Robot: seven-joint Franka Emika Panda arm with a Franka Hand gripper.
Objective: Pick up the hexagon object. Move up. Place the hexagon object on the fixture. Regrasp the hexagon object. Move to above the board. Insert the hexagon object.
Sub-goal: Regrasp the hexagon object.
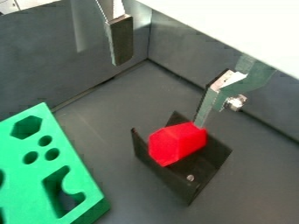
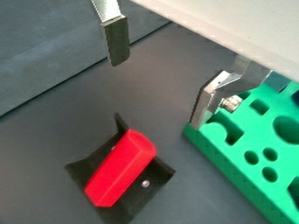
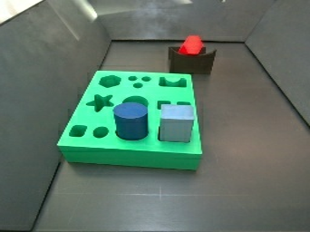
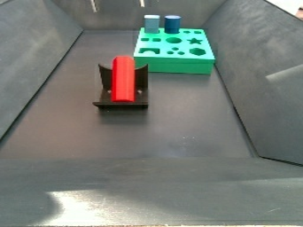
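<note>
Tool [image 1: 163, 66]: fingers spread wide, empty, hanging above the fixture. Red peg [image 1: 177, 143]: below the tool, lying in the fixture's [image 1: 198, 171] notch. Green board [image 1: 41, 166]: off to one side. Step judged: regrasp pending. Next: descend, straddle the peg, close.

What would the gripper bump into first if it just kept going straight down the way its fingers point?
Most likely the hexagon object lying in the fixture. The gripper hangs open above it, with one finger to each side. Depth is hard to judge, so the fingers might pass beside it and meet the fixture or floor instead.
</note>
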